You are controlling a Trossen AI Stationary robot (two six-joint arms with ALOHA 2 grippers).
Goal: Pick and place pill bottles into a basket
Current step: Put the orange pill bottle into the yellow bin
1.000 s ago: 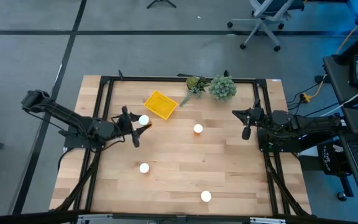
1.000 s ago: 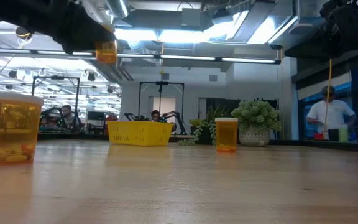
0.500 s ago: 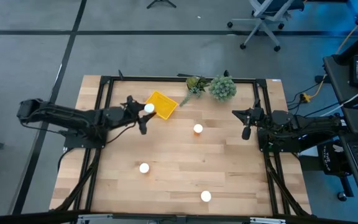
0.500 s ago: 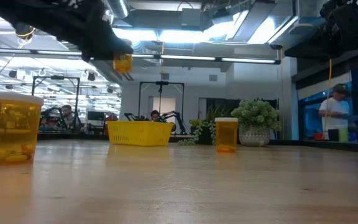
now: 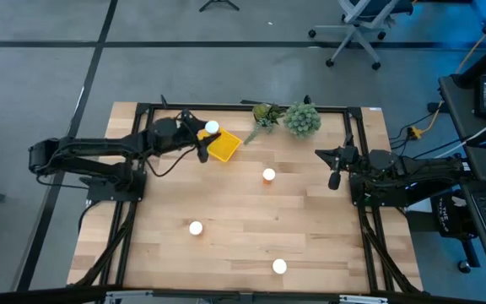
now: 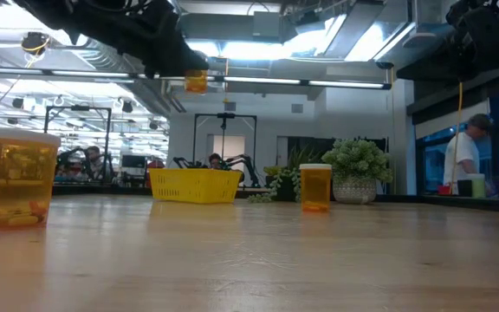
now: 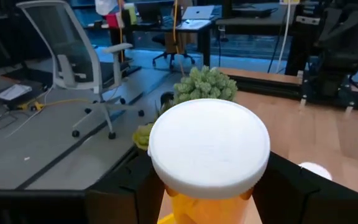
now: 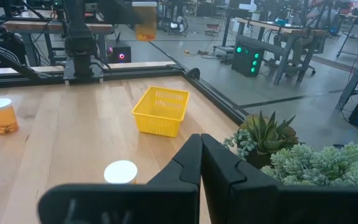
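Observation:
My left gripper (image 5: 207,135) is shut on a pill bottle (image 5: 212,127) with a white cap and orange body, high over the left edge of the yellow basket (image 5: 221,145). The low view shows that bottle (image 6: 196,82) well above the basket (image 6: 193,185). Three other bottles stand upright on their bases on the table: one mid-table (image 5: 268,176), one near the left (image 5: 196,227), one by the near edge (image 5: 279,267). My right gripper (image 5: 323,155) waits shut and empty at the table's right; its fingers meet in its wrist view (image 8: 201,138). My left gripper pinches the bottle's orange body (image 7: 209,206) just below the white cap (image 7: 210,149), one finger (image 7: 135,196) on each side. The bottle is upright and lifted clear, above the basket.
Two green plant clumps (image 5: 301,119) (image 5: 265,113) stand at the far edge, right of the basket. A black frame (image 5: 243,107) runs around the table. People stand in the room beyond the table (image 6: 463,160). Bare wood lies between the standing bottles.
My left gripper has carried the bottle toward the table's far edge and slightly right, from beside the basket's near-left side to over the basket. The bottle has stayed upright and clear of the table. The right arm has kept still.

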